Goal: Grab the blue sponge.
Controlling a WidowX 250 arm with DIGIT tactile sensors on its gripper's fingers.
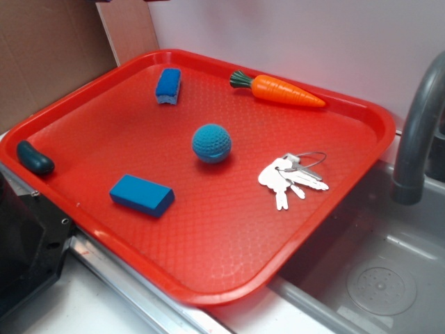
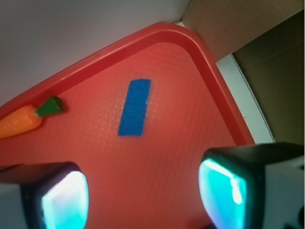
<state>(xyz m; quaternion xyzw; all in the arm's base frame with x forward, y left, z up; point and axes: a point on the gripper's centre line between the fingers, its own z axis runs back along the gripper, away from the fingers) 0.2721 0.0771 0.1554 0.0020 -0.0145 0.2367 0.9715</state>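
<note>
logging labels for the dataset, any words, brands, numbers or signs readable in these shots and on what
None: no readable text in either view.
The blue sponge, blue block, crocheted ball, carrot and red tray carry no print.
The keys may bear stamping, but they are too small to tell.
</note>
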